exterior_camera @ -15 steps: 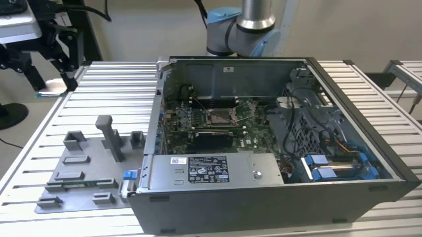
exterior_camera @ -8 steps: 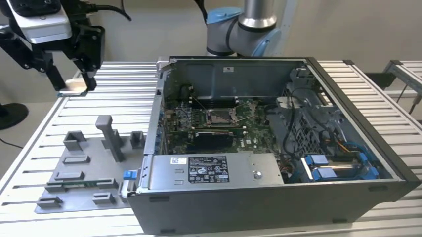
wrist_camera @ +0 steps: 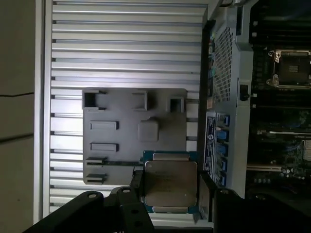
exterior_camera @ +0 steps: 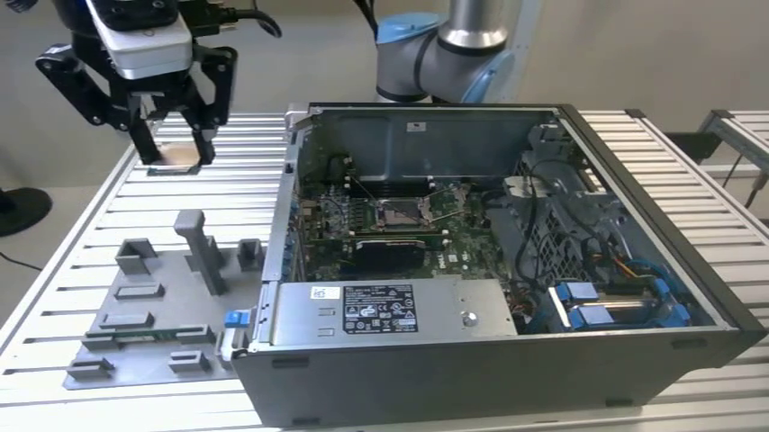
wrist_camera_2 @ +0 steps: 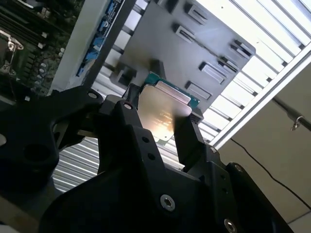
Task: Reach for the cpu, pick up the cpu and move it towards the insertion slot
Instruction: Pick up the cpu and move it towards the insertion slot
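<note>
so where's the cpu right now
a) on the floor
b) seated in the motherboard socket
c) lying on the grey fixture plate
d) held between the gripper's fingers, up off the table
d: the cpu sits clamped in the gripper, above the grey fixture plate in both wrist views; the socket holds nothing.
</note>
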Tool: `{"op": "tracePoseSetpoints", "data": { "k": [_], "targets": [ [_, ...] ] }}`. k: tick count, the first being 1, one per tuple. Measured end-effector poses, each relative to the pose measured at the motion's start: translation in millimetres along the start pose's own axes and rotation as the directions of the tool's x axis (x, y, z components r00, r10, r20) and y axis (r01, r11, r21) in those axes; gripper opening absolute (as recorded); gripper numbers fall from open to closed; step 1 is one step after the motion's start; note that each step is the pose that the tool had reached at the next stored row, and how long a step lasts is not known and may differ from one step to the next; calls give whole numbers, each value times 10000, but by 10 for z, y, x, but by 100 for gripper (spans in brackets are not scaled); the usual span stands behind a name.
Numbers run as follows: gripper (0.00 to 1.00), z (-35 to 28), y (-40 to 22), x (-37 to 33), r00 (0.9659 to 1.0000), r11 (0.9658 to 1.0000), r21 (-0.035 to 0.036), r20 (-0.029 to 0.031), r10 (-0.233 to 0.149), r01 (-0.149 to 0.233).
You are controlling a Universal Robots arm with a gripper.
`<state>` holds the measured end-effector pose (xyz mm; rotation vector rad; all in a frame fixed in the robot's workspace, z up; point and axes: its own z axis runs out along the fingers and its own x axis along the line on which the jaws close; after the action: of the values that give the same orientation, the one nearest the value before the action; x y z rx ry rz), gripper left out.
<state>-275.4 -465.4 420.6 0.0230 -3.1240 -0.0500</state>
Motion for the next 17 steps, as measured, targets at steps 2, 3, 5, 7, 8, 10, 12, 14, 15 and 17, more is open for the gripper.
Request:
{"op": "tracePoseSetpoints", "data": {
  "k": [2,3,5,7,8,10,12,14,15,17],
  "targets": [
    [0,-1,-1,-94,10000,10000,-1,1,1,-1],
    [0,-2,-2,-139,10000,10000,-1,1,1,-1],
    [0,-4,-3,-226,10000,10000,-2,0,0,0],
    [0,-5,-5,-320,10000,10000,-4,0,0,0],
    [0,-6,-5,-363,10000,10000,-5,0,1,-1],
    [0,-8,-7,-456,10000,10000,-7,0,0,0],
    [0,-9,-8,-546,10000,10000,-10,0,0,0],
    [0,-11,-9,-636,10000,10000,-11,0,0,0],
    [0,-12,-10,-681,10000,10000,-12,0,-1,1],
    [0,-13,-11,-774,10000,10000,-13,1,0,0]
  ]
}}
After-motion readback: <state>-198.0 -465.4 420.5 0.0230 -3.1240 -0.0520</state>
